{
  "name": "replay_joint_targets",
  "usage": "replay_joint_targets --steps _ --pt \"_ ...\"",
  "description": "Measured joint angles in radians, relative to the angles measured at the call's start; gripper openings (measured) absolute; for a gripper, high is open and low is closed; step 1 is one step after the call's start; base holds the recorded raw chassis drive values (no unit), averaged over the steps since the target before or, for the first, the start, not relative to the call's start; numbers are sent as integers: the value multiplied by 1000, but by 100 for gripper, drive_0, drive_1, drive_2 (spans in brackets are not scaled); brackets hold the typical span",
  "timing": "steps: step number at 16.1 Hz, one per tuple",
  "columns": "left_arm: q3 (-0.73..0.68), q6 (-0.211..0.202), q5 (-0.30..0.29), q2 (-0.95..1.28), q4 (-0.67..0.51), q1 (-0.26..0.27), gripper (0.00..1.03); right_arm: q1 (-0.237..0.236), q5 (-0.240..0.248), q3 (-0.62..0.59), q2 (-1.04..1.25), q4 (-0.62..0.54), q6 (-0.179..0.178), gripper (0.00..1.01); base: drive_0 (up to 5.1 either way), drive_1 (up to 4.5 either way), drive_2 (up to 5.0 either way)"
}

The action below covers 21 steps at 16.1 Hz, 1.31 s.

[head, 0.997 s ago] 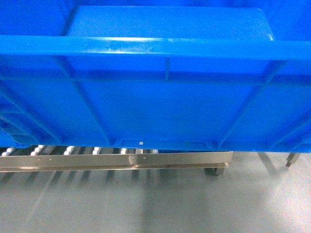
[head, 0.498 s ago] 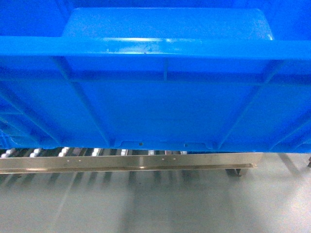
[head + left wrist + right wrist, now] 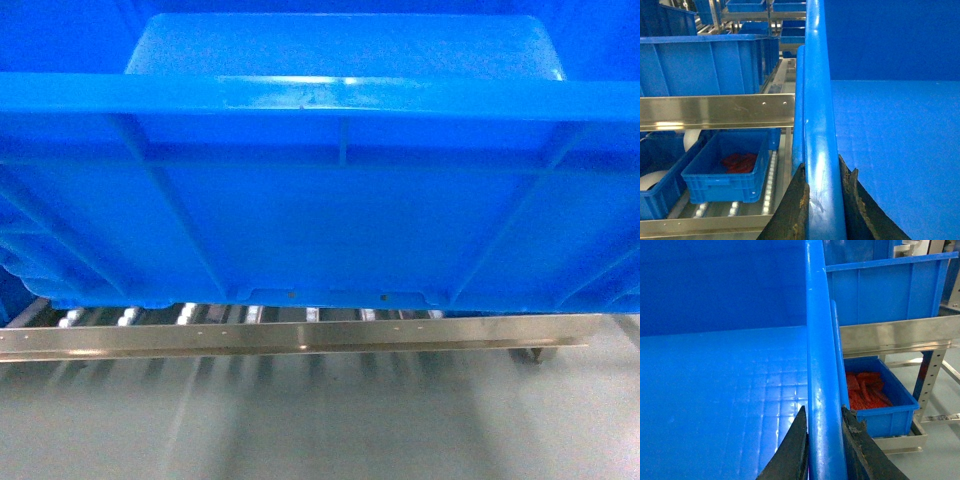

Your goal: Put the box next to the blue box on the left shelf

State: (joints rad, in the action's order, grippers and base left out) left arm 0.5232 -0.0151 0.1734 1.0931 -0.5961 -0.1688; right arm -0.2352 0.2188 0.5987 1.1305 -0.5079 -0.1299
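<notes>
Filling head view, ribbed blue box, thick rim

The head camera looks forward and down, pressed close against the near wall of the box, with the left shelf rail and floor below. Each wrist camera sights along a side rim of the same box from just behind its claw, left claw and right claw, facing the racks beyond.
</notes>
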Motion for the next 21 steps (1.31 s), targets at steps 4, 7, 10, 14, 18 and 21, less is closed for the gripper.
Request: replay_joint_targets --steps 4,7,10,14,18,21 --pt "0 0 1 0 4 0 11 0 -2 0 0 -2 0 11 0 0 0" --pt "0 0 0 0 -1 0 11 0 -1 0 0 -2 0 11 0 0 0" --pt "0 0 0 0 0 0 11 0 -2 0 0 -2 0 11 0 0 0" --pt "0 0 0 0 0 0 11 0 -1 0 0 -2 0 11 0 0 0" --pt "0 0 0 0 -8 0 11 0 -2 0 0 -9 0 11 0 0 0" --pt "0 0 0 0 2 0 11 0 -1 0 0 -1 0 11 0 0 0"
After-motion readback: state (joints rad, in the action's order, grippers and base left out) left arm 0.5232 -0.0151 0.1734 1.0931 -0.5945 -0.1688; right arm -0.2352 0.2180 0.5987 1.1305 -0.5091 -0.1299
